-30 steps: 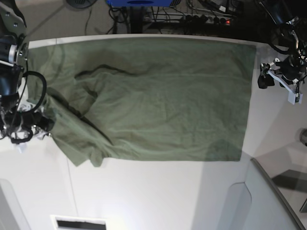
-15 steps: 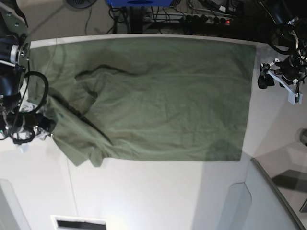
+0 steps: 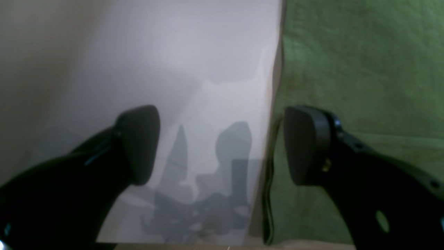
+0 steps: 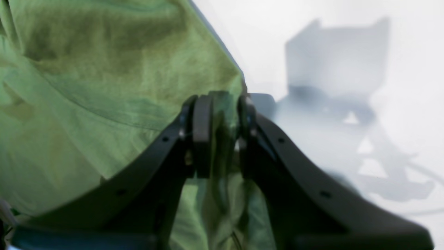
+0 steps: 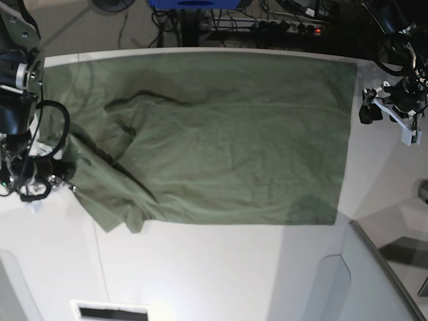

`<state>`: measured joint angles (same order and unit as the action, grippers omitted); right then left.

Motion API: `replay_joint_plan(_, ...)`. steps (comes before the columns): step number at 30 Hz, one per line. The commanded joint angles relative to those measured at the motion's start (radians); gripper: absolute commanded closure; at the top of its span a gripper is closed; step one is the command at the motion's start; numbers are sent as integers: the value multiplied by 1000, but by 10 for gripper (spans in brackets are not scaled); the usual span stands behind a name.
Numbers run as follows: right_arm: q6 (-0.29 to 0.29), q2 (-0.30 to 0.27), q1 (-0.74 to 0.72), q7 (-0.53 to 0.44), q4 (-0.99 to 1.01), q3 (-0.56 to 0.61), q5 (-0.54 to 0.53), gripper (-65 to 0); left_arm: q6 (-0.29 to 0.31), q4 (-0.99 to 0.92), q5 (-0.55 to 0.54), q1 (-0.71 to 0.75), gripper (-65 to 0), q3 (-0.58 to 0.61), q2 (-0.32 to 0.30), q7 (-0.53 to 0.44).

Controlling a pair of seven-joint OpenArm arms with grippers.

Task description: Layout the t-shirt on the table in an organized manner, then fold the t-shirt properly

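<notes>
The t-shirt lies spread over the far half of the white worktop, its body mostly flat and its hem side squared off; only the collar end is untidy, with a sleeve bunched and creased toward the near corner. The laying-out looks nearly done, and no fold has been made. The right tool has its pads narrowed onto a pinch of that bunched cloth. The left tool hangs wide and empty just beside the hem.
</notes>
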<state>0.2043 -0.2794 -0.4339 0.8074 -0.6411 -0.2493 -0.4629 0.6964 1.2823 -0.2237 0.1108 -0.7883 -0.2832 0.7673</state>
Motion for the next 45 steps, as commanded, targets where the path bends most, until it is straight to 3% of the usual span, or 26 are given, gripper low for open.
replay_joint_plan(1, 1, -16, -30, -10, -15, 0, -6, -122, 2, 13, -10, -7, -535, -4, -21, -16)
replay_joint_plan(10, 1, -17, -53, -7, -9, 0, -4, -107, 2, -28, -10, -15, -535, -4, -21, -16)
replay_joint_plan(14, -1, -17, -56, -4, -9, 0, -4, 0, 2, -49, -10, -16, -533, -4, -21, -18)
replay_joint_plan(21, -61, -17, -56, -4, -9, 0, -4, -8, 2, -48, -10, -16, -533, -4, -23, -18)
replay_joint_plan(25, -61, -17, -58, -1, -9, 1, 11, -8, 2, -43, -10, -16, -533, -4, -23, -18)
replay_joint_plan(31, -58, 12, -79, 20, -18, 0, 134, -6, 2, -42, -10, -16, -533, 51, -27, -18)
replay_joint_plan(45, -49, 24, -44, 20, -181, -9, 134, -6, 2, -59, -4, -59, -533, 94, -24, -18)
